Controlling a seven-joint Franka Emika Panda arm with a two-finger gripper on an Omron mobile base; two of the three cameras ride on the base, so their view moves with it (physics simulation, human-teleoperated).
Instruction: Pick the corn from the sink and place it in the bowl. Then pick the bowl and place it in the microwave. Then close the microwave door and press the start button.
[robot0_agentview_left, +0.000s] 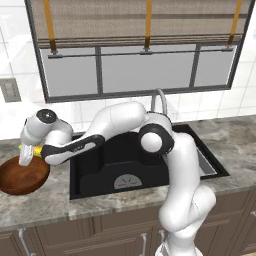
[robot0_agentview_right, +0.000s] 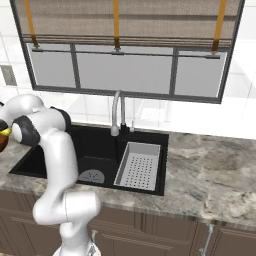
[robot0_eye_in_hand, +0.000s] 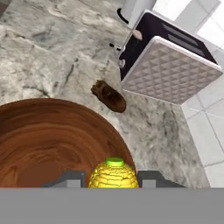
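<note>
Gripper (robot0_agentview_left: 26, 159) holds corn (robot0_agentview_left: 30, 149) crosswise, jaws clamped on cob, above far rim of wooden bowl (robot0_agentview_left: 20, 181) on counter left of sink (robot0_agentview_left: 95, 172). Risk: cob sits near rim, not ctr; release here may bounce it onto counter toward toaster (robot0_eye_in_hand: 168, 61). Shift over bowl ctr, lower first.

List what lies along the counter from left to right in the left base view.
bowl → corn held in the gripper above the bowl → sink → faucet → strainer tray
</note>
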